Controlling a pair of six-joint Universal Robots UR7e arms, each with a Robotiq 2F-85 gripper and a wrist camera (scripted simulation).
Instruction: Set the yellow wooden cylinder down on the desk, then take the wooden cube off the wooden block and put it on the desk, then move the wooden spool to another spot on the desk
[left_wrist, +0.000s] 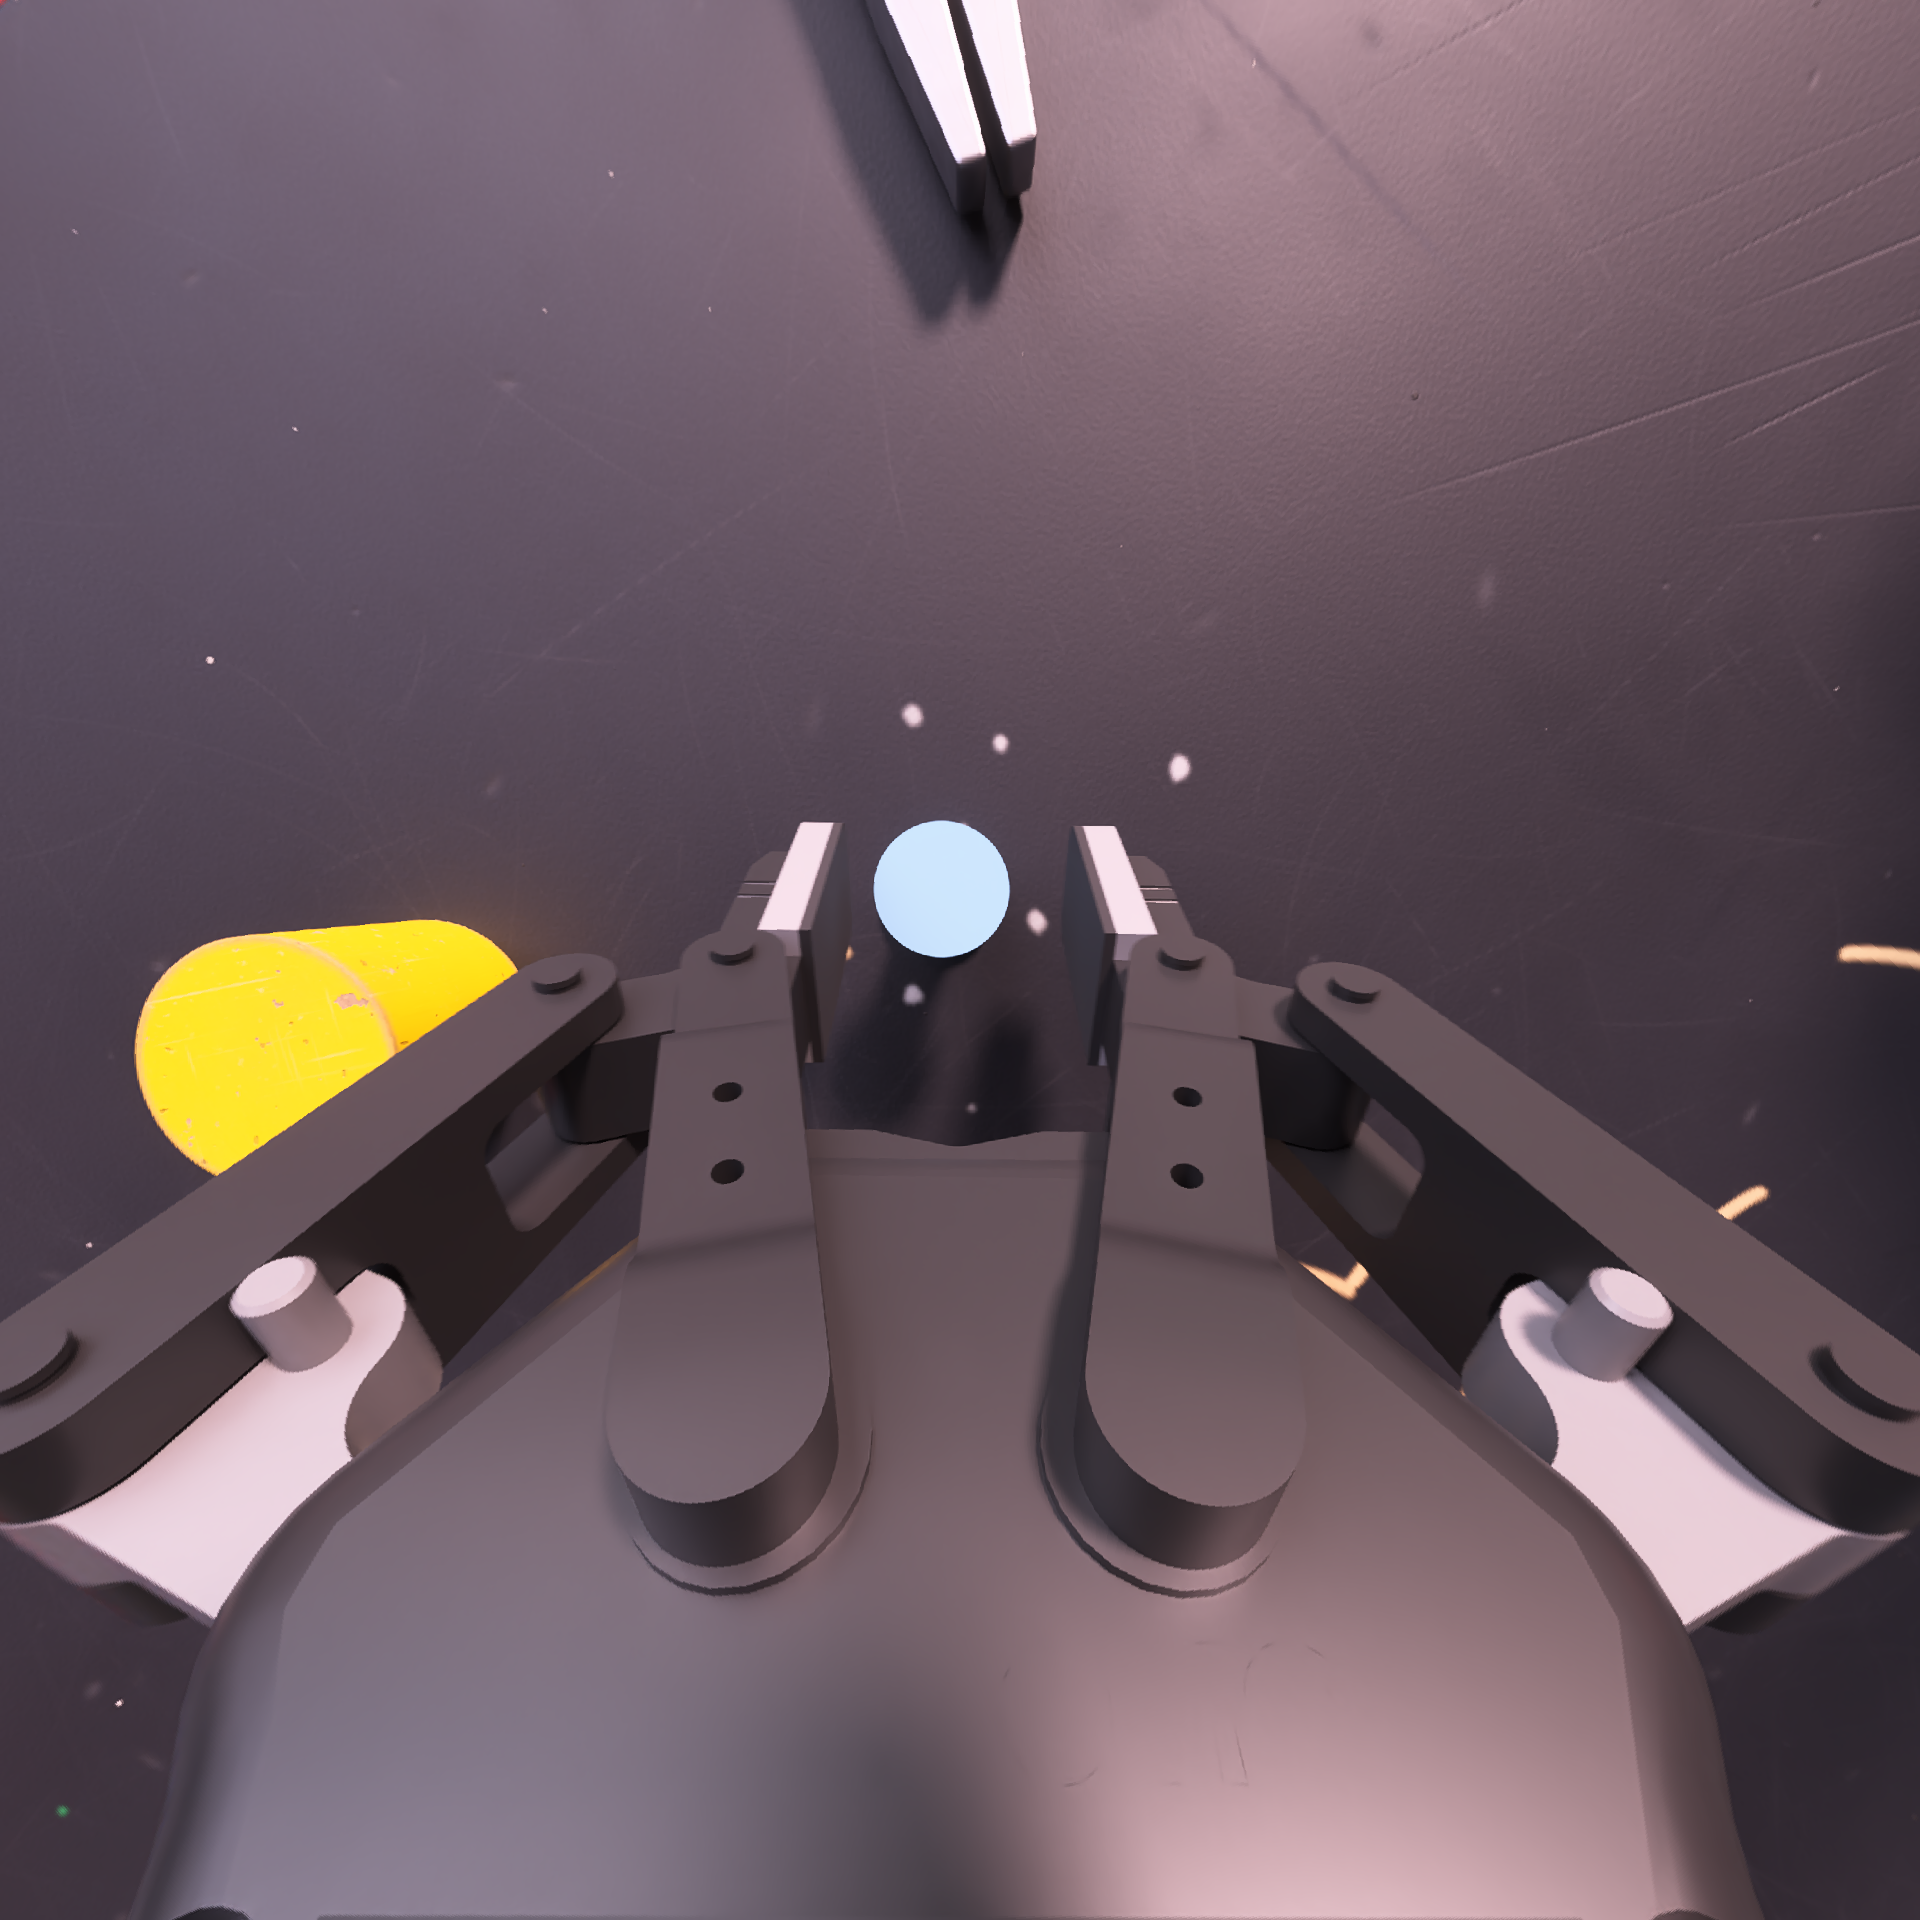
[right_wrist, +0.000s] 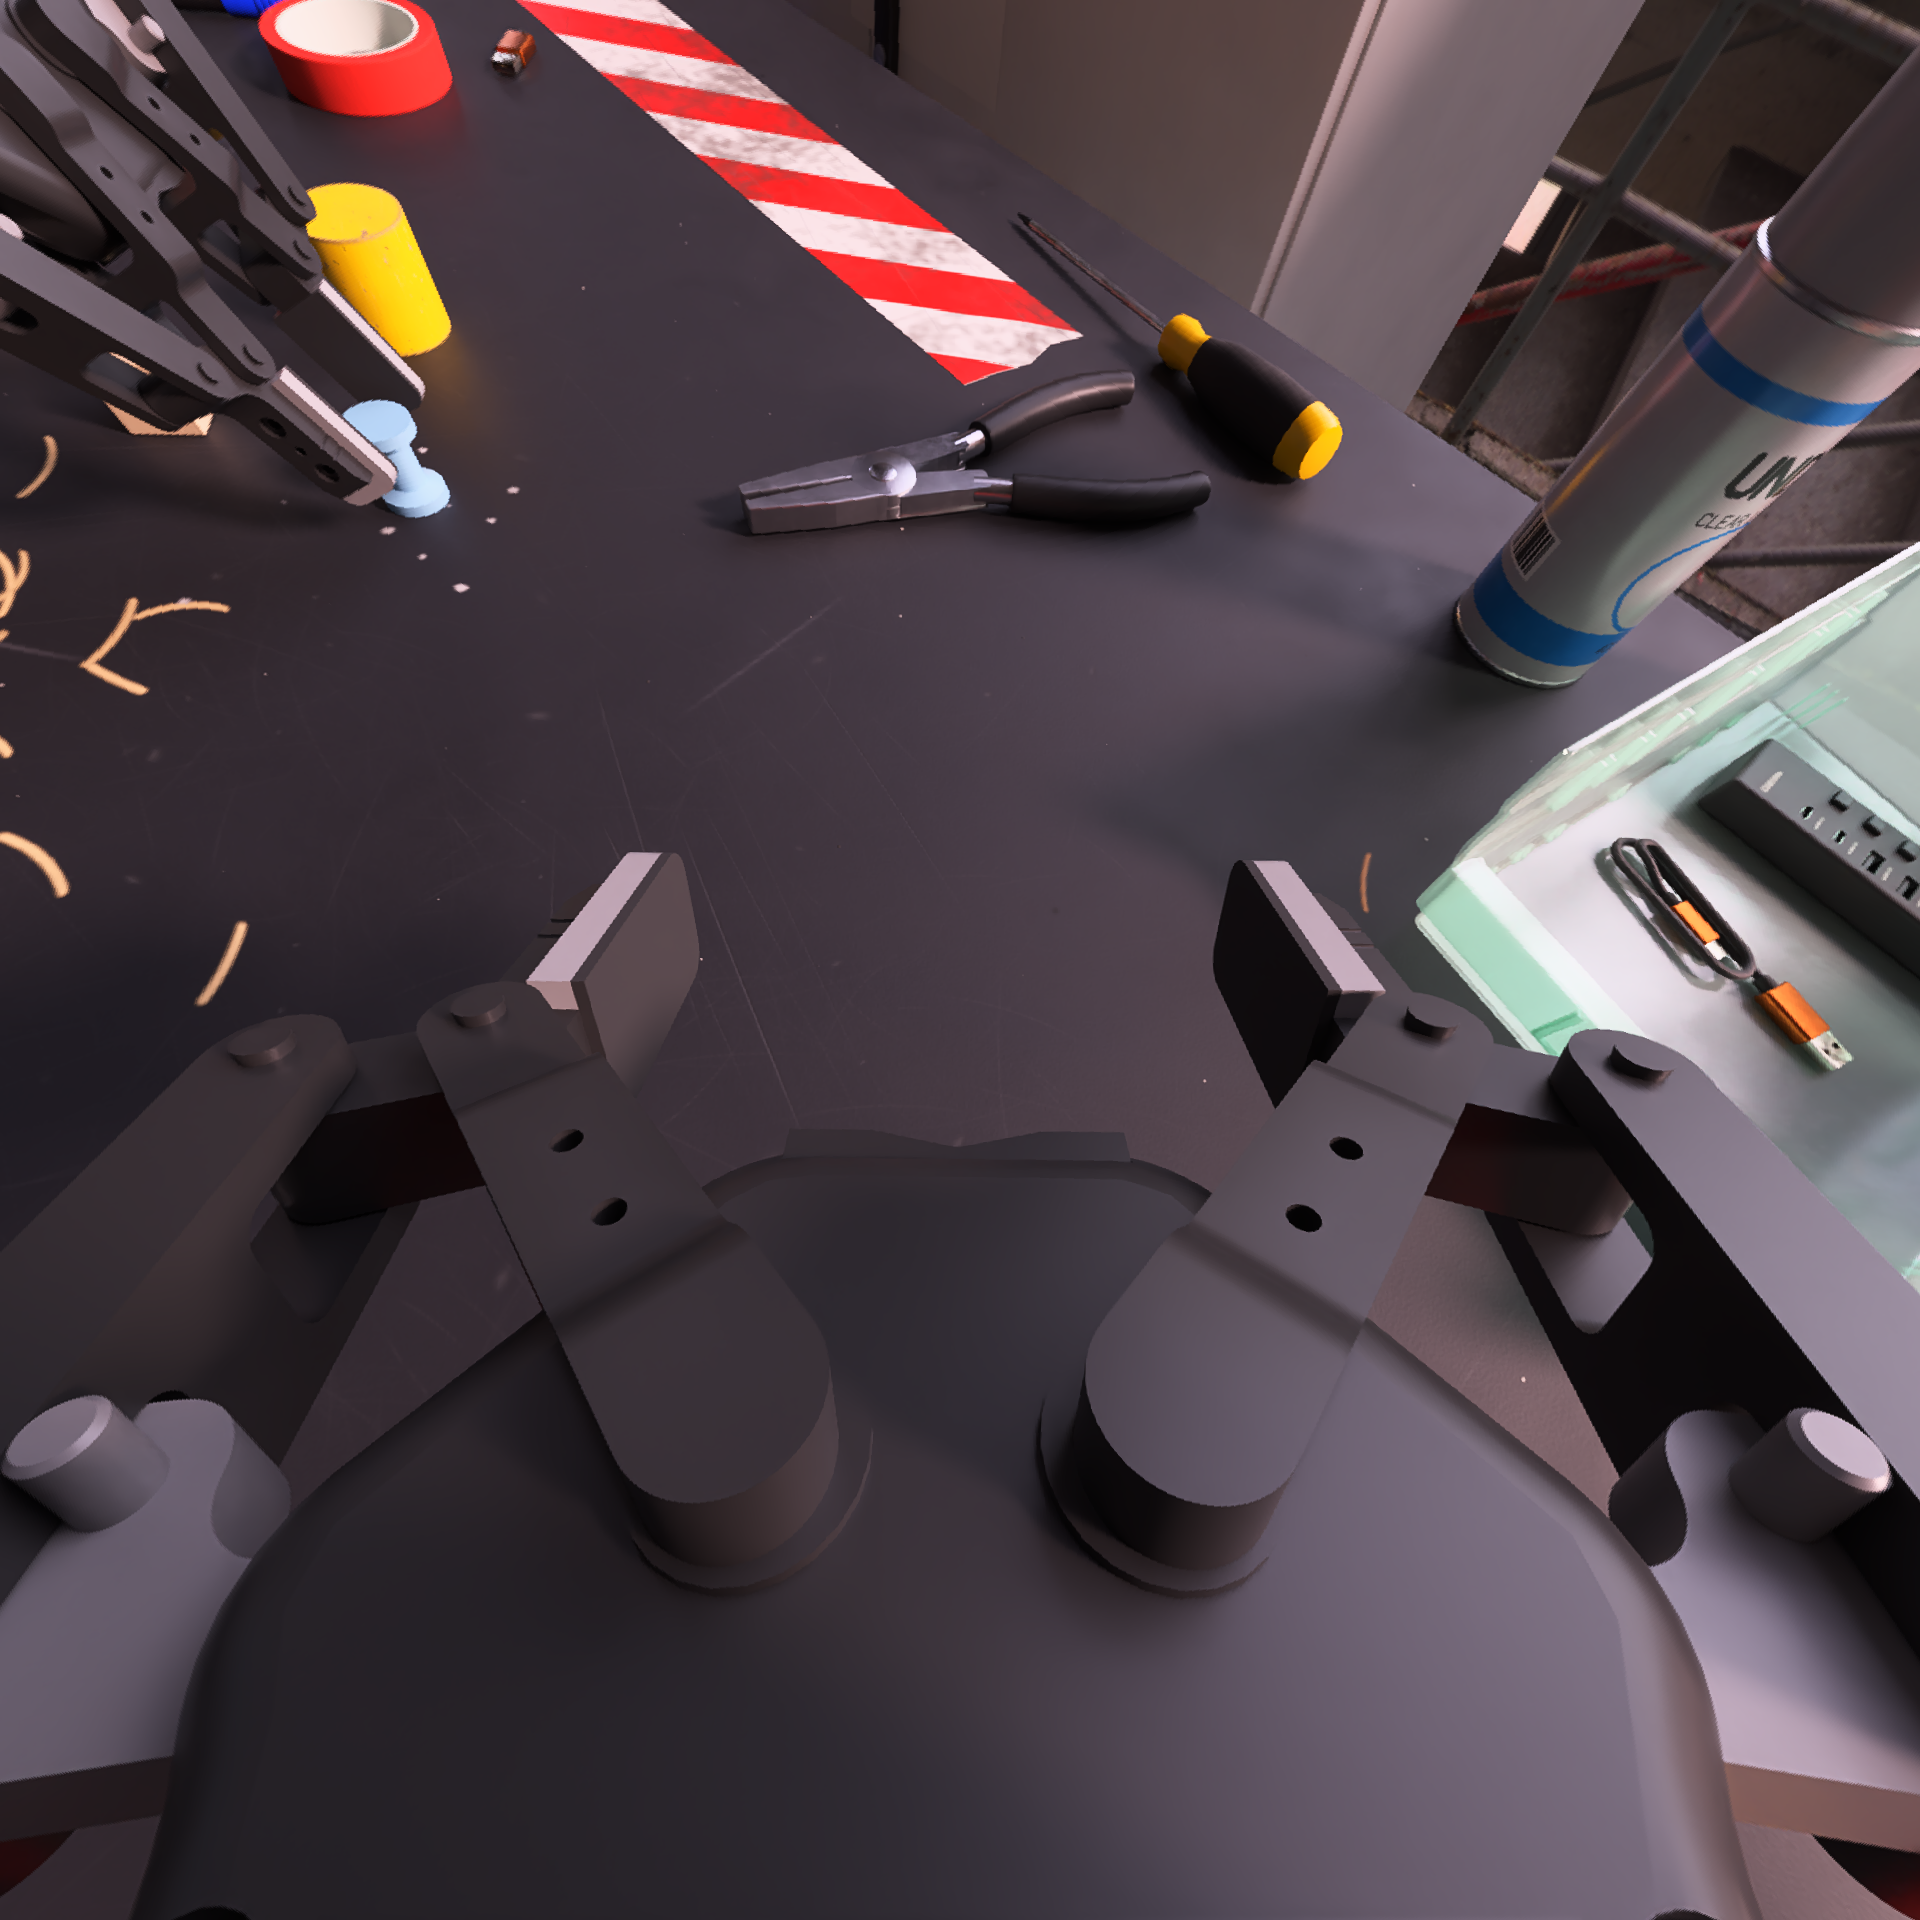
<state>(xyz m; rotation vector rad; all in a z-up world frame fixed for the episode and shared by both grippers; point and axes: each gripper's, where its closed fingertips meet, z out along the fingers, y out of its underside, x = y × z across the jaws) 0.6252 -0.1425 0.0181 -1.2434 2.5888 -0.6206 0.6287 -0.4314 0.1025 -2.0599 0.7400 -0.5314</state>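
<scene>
A dark, scratched desk (right_wrist: 935, 748) holds scattered tools. The left gripper (left_wrist: 940, 883) brackets the pale-blue wooden spool (left_wrist: 940, 888), its fingers spread with gaps either side; the yellow wooden cylinder (left_wrist: 270, 1039) stands just left. The right gripper (right_wrist: 956, 956) hangs wide open, empty. Closing off-centre could topple the spool or knock the cylinder.

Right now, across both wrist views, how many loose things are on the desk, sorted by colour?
Yellow: 1, the wooden cylinder
Light blue: 1, the wooden spool
Red: 1, the tape roll
Black and yellow: 1, the screwdriver
Grey metal with black grips: 1, the pliers
Silver and blue: 1, the spray can
Brown and silver: 1, a small part
Pale green: 1, the bin
Tan: 1, a wooden piece
Total: at least 9
</scene>
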